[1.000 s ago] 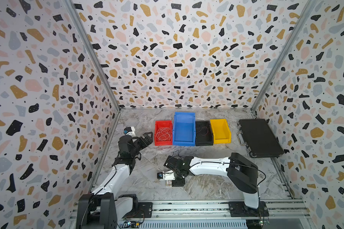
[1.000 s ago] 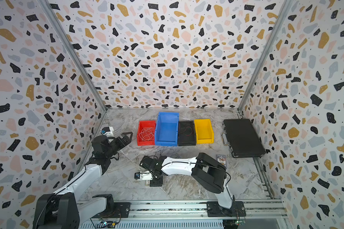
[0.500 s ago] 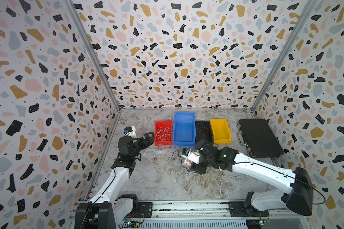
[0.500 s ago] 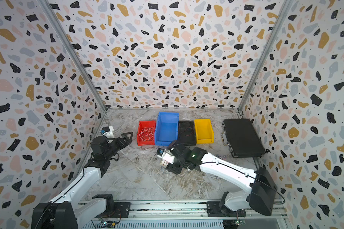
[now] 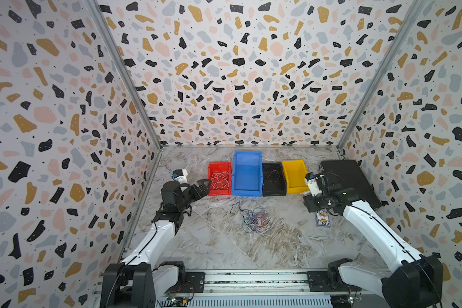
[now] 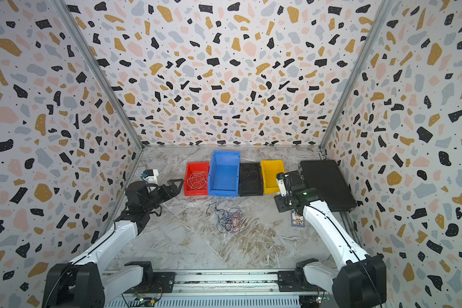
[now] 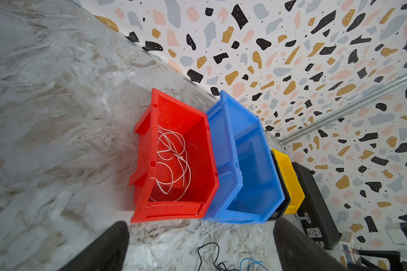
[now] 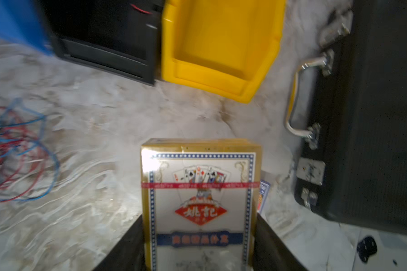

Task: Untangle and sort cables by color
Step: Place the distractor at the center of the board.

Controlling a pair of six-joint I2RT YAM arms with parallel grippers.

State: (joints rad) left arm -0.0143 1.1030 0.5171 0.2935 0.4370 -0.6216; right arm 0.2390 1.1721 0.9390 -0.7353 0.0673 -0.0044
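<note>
- The cables [image 5: 254, 220] lie in a loose tangle of blue, red, white and black on the marble table [image 5: 198, 240], in front of the row of bins and well apart from both arms.
- Some sorting is already visible. White strands [image 7: 172, 162] coil in the red bin [image 5: 219, 192], and a red strand [image 5: 274, 176] lies in the black bin [image 5: 274, 192]. The blue bin [image 5: 247, 173] and yellow bin [image 5: 295, 176] look empty.
- The left gripper [image 5: 203, 186] hovers just beside the red bin, its jaws spread wide and holding nothing.
- The right gripper [image 8: 199, 234] clamps a pack of playing cards [image 8: 200, 192] near the black case [image 5: 350, 184]. A second pack [image 5: 322, 219] lies on the table close by.
- The step in hand appears to be moving a stray item aside rather than sorting.
- The next move likely calls for setting the pack down clear of the tangle. One claw could then pin the heap while the other draws out a single strand, slowly, as thin wires snag.
</note>
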